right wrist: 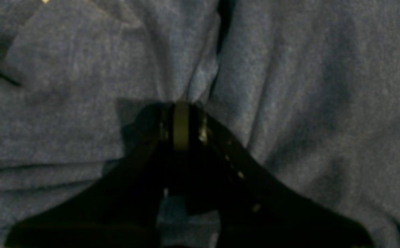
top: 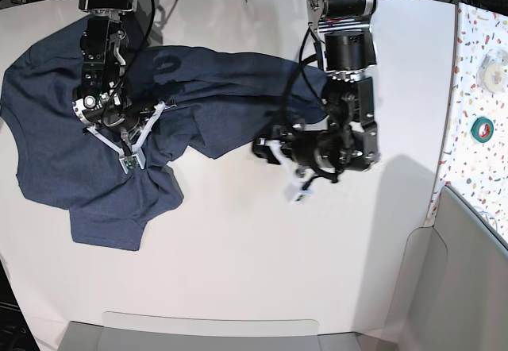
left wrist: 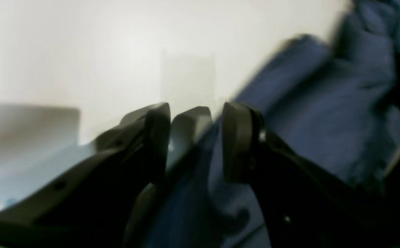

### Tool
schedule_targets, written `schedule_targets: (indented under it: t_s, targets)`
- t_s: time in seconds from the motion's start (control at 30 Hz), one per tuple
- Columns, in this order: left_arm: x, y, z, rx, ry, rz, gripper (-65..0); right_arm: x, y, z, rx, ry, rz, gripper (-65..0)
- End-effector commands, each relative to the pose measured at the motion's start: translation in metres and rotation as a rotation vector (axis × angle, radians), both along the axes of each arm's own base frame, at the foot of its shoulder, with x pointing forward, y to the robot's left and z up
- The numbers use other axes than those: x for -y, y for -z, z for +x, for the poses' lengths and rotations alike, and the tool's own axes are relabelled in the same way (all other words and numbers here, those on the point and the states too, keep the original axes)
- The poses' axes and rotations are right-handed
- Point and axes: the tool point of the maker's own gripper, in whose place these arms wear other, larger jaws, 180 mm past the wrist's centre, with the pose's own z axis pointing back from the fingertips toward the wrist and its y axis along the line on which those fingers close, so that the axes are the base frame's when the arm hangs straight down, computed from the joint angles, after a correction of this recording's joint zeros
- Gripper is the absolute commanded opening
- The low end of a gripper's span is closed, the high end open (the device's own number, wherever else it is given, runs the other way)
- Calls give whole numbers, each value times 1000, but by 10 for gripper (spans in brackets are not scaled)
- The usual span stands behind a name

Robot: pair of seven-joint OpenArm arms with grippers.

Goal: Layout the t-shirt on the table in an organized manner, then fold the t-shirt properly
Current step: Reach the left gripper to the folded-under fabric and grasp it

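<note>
The dark navy-blue heathered cotton t-shirt (top: 95, 152) is seen lying crumpled over the far left part of the large plain white matte table (top: 238, 264) in the base view, with one sleeve-like flap hanging toward the near side and a long band of cloth stretched rightward toward the middle of the tabletop. Faint lettering is made out on the cloth near the far edge, but it cannot be read.

The black right gripper (right wrist: 182, 113) is shown in its wrist view held above the table, its jaws brought together on a pinched ridge of fabric from which folds radiate. In the base view this gripper is placed over the middle of the garment's left mass.

The black left gripper (left wrist: 196, 137) is found at the right end of the stretched band, turned sideways well above the table. In its blurred wrist view the two dark fingers (left wrist: 236, 137) are seen parted with a clear gap between them, nothing being clamped; the blue cloth lies behind and beside the right-hand finger, and whether it is touched cannot be told.

Beyond the table's right edge a narrow speckled terrazzo-patterned surface (top: 476, 129) is visible, on which a green roll of tape (top: 482, 129) is resting
</note>
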Motion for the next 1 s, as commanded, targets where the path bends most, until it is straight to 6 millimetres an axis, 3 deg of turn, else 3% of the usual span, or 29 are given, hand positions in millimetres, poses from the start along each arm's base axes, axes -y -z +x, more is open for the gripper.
schedule_targets:
  t_s: [0.0,0.07,0.17,0.33,0.63,0.83,0.9,0.97]
  targets:
    - [2,3,-1,-10,28,33,-401,10,12,-17,-91,18,-48,-650]
    - [15,6,-4,-14,47,18,-401,10,12,-17,-91,18,-48,-650]
    - [20,10,-6,-26,57,13,-401,10,12,-17,-91,18,-48,-650]
    - [31,8,0,-22,82,3,-401,10,12,-17,-91,18,-48,-650]
    - [71,11,9,-51,87,-137,-401,10,11,-17,-89,18,-47,-650]
    - [85,16,0,-70,119,-158,-402,11,10,-16,-88,18,-50,-650]
    - [88,18,-5,-74,143,-145,-424,12,10,-16,-88,18,-51,-650]
    - [95,20,-12,-71,186,-126,-501,12,10,-16,-86,18,-51,-650]
